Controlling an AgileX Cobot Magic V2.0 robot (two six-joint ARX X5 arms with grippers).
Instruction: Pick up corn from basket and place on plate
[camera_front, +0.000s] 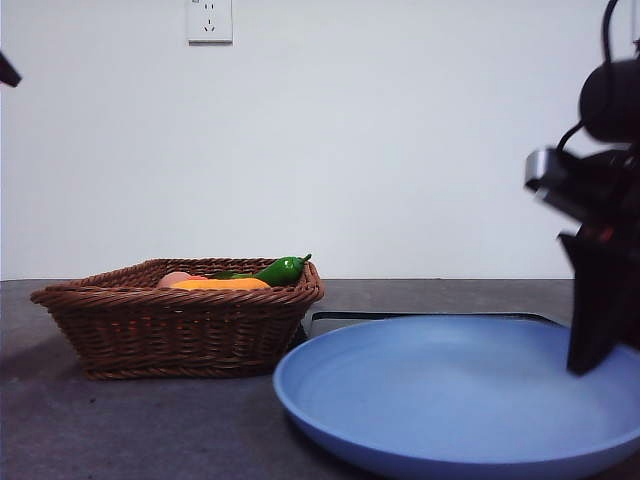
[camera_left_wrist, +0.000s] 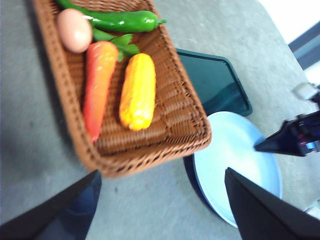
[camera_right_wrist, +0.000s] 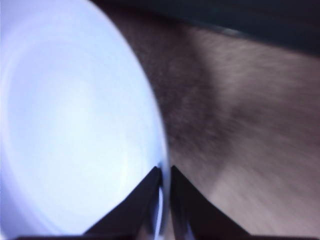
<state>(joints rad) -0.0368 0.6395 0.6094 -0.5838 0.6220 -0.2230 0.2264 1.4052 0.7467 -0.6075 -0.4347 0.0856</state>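
1. The corn (camera_left_wrist: 137, 91) lies in the basket (camera_left_wrist: 60, 80), beside a carrot (camera_left_wrist: 97, 82); my front view shows almost nothing of it.
2. Right gripper (camera_right_wrist: 165, 175) pinches the plate (camera_right_wrist: 75, 130) rim at its 3 o'clock edge, jaws nearly closed.
3. Left gripper (camera_left_wrist: 162, 200) hangs wide open, holding nothing.

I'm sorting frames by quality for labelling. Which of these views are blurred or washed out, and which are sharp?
Front view: sharp on the basket and plate; the dark arm at the side is soft. Left wrist view: slightly soft, but the corn reads clearly; the plate looks pale. Right wrist view: heavily smeared, the plate glaring near white, with the right tool at its rim.
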